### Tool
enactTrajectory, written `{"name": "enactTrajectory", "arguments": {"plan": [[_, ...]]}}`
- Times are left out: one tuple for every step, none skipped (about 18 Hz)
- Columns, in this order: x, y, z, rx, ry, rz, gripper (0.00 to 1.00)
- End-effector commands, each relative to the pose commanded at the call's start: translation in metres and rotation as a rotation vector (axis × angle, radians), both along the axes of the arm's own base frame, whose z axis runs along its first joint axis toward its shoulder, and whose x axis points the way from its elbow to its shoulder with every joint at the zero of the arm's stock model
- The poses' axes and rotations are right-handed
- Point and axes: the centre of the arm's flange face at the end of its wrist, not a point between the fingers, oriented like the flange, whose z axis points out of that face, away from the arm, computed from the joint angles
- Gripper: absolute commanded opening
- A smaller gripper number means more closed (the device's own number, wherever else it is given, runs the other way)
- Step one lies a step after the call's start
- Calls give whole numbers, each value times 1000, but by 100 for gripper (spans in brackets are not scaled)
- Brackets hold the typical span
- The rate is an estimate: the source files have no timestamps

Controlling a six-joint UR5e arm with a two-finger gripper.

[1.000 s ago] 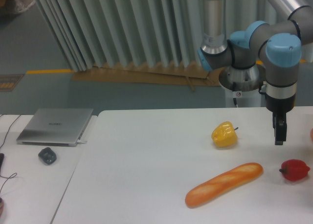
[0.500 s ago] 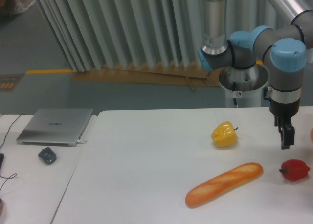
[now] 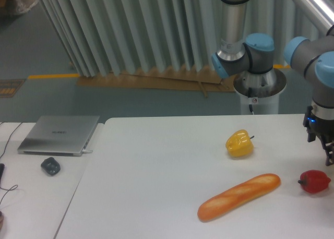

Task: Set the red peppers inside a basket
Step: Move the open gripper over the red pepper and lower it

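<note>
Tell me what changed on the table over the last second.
The gripper swung toward the right edge of the picture and sank a little, now hanging above and just right of the red pepper. Nothing was grasped or released; its fingers are open. The red pepper, yellow pepper, bread loaf and laptop stayed put.

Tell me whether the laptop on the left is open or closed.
Closed. The silver laptop lies flat with its lid down on the side table; only the lid's top surface shows, no screen or keyboard.
</note>
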Motion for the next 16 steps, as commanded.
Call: {"name": "enactTrajectory", "arguments": {"plan": [[-4,-1,5,-10,39,-12,100],[-4,1,10,-17,73,-32,100],[-4,2,6,-18,74,-35,100],[-2,3,5,-16,71,-34,100],[1,8,4,-18,74,-51,100],[6,12,1,-20,70,-60,100],[11,15,-1,-19,69,-53,100],[14,16,-2,-3,65,-35,100],[15,16,1,24,58,-3,100],[18,19,-3,54,32,30,100],[20,20,-12,53,15,34,100],[21,19,-14,47,10,36,100],[23,18,-21,39,-3,33,100],[24,17,-26,33,-10,32,100],[26,16,-32,26,-20,32,100],[26,16,-35,20,-25,20,100]]}}
